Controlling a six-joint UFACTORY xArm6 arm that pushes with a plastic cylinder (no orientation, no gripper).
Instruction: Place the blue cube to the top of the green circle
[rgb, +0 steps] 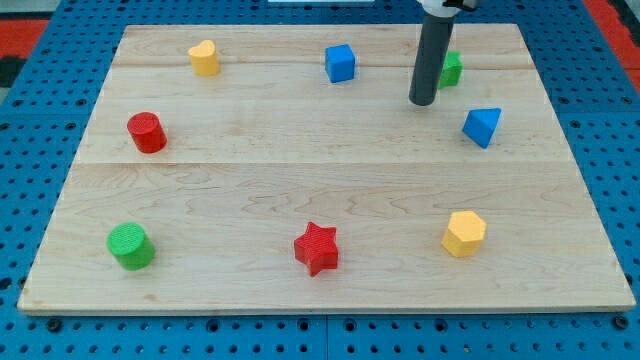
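Observation:
The blue cube (340, 62) sits near the view's top, a little right of centre. The green circle (131, 246), a short cylinder, stands at the view's bottom left. My tip (422, 102) rests on the board to the right of the blue cube and slightly lower, well apart from it. The rod partly hides a green block (452, 69) just to its right, whose shape I cannot make out. The tip is far from the green circle.
The wooden board (320, 160) also holds a yellow heart (204, 58) at top left, a red cylinder (147, 132) at left, a blue triangle (482, 127) at right, a red star (317, 248) at bottom centre and a yellow hexagon (464, 233) at bottom right.

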